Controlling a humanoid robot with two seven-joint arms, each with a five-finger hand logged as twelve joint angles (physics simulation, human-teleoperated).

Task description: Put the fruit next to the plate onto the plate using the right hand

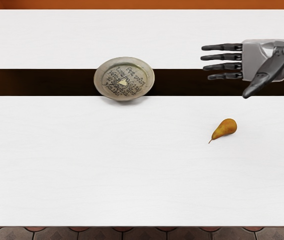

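Note:
A small brown-yellow pear (225,128) lies on the white table, right of centre, its stem pointing down-left. A round grey metal plate (124,78) with engraved writing sits to the upper left of it, straddling a dark band across the table. My right hand (232,67) comes in from the right edge, above and slightly right of the pear, well apart from it. Its four fingers (222,57) stretch out straight to the left and the thumb (262,80) points down-left; it holds nothing.
A dark brown band (41,82) runs across the table under the plate. The white table (106,165) reaches to its front edge near the bottom, with tiled floor below. An orange-brown wall strip shows along the top.

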